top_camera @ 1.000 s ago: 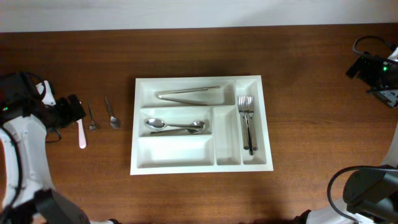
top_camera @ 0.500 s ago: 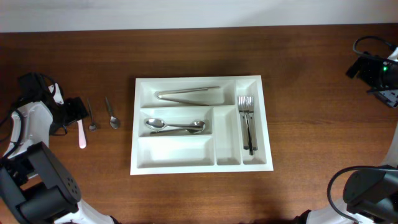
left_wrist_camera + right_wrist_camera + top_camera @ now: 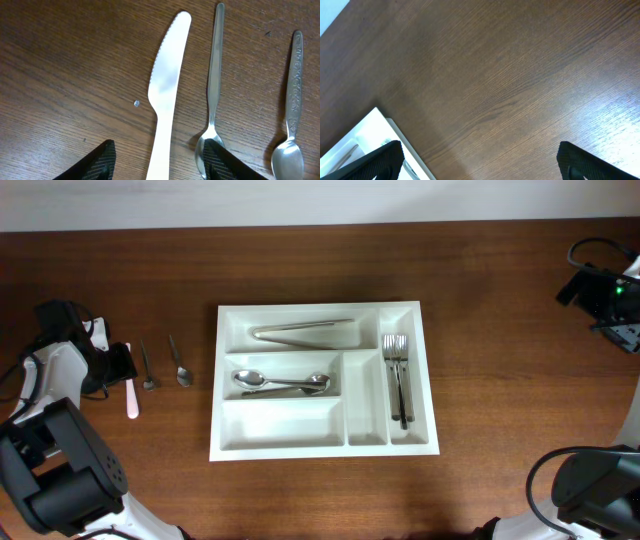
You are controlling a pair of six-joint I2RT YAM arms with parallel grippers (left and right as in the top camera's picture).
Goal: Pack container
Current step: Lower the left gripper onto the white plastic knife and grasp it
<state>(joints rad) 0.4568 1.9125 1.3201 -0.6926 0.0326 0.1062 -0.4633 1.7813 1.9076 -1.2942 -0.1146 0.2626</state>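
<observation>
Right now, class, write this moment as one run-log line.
left gripper: open, straddling white knife | right gripper: open, empty | container: partly filled

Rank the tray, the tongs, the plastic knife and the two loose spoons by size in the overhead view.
1. Container.
2. Tongs.
3. Plastic knife.
4. Spoon beside it, spoon nearer the container: these look about alike in length, so unranked.

L end effector (image 3: pixel 159 162) jaws narrowed astride white knife (image 3: pixel 167 75) handle; arm repositioned.
</observation>
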